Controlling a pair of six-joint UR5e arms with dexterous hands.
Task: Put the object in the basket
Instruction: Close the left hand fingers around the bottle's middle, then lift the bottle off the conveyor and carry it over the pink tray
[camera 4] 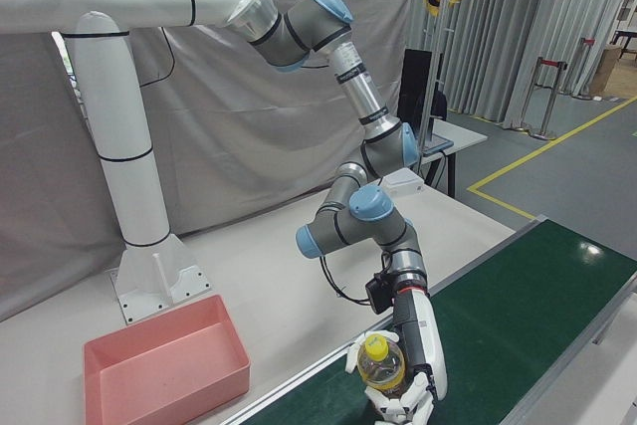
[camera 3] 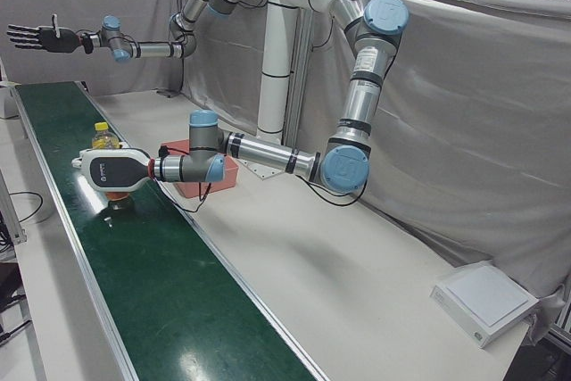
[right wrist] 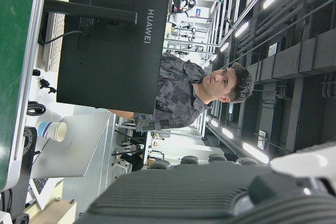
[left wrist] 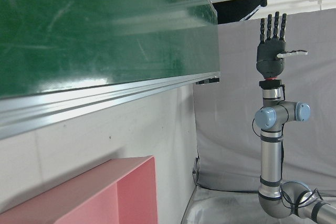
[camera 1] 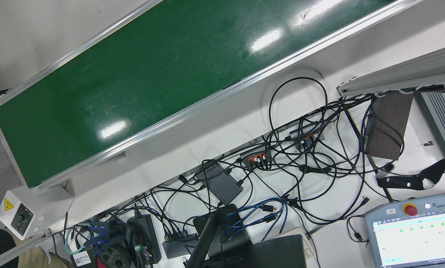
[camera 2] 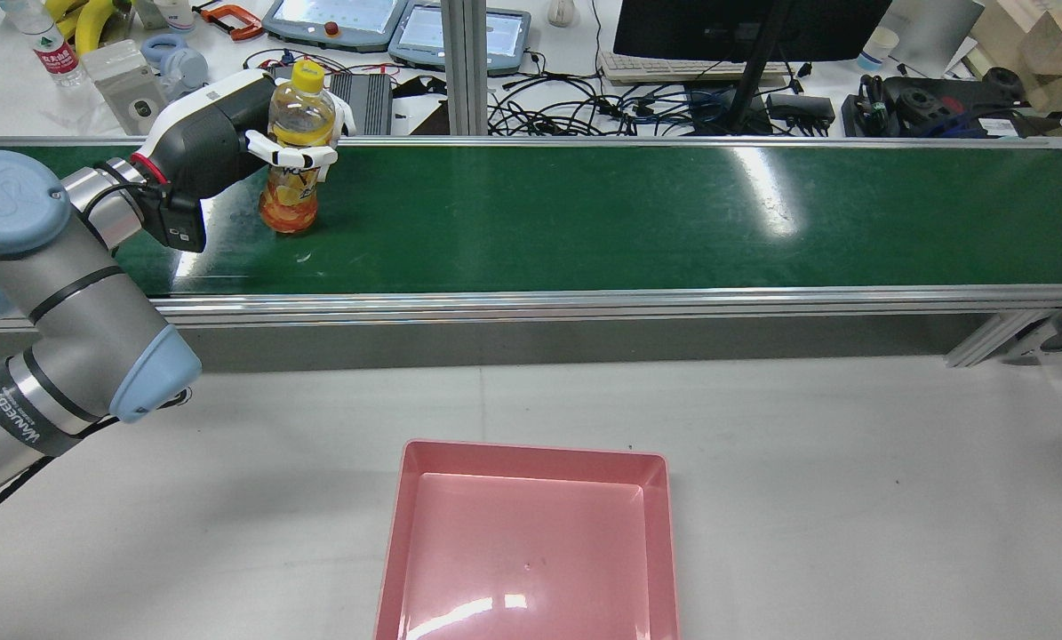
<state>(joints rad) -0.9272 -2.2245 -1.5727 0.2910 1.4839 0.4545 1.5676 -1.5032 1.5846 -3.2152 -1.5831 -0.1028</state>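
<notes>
left hand [camera 2: 219, 133]: fingers [camera 2: 268, 142] wrapped round bottle [camera 2: 292, 147], gripping upper body below the yellow cap
bottle: upright, base on green belt [camera 2: 628, 213], near its left end in rear view
right hand [camera 3: 36, 37]: raised high over far end of belt, fingers spread, holding nothing
basket [camera 2: 531, 542]: pink, on table on robot side of belt, well apart from bottle

One bottle [camera 2: 292, 151], one pink basket [camera 2: 531, 462], two hands, one green belt [camera 2: 673, 213].
</notes>
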